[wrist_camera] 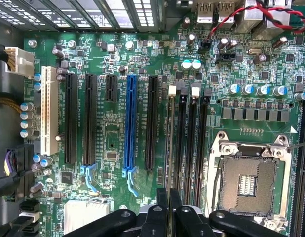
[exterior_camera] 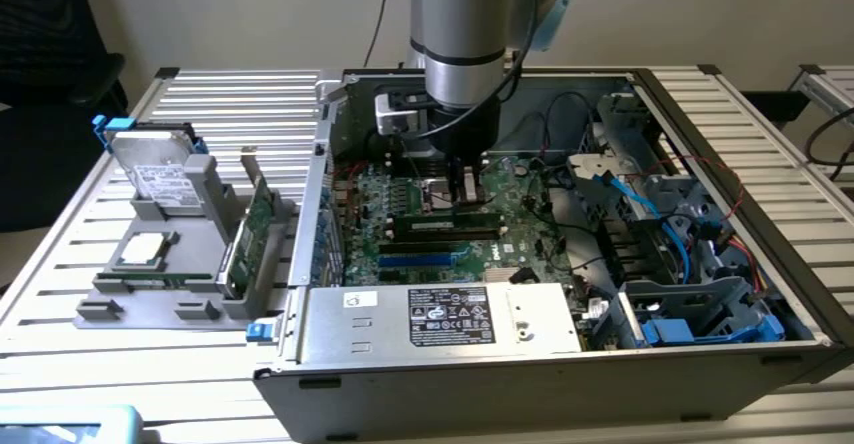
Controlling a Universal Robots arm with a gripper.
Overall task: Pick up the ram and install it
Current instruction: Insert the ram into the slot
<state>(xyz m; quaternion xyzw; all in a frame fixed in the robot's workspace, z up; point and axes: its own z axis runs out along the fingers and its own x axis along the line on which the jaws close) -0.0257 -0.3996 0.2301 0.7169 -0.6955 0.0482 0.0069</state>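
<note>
Partly hidden, ram (wrist_camera: 170, 143) edge-on, gripped by fingers (wrist_camera: 163, 205)

The case (exterior_camera: 534, 389) lies on the bench (exterior_camera: 240, 94), a rack (exterior_camera: 147, 304) beside it at the exterior view's left. Inside, the power supply (exterior_camera: 441, 319) sits in front of the board (exterior_camera: 387, 209), and the tool (wrist_camera: 169, 193) holds the ram (wrist_camera: 170, 143) over the slots (wrist_camera: 192, 143) beside the socket (wrist_camera: 248, 185).
</note>
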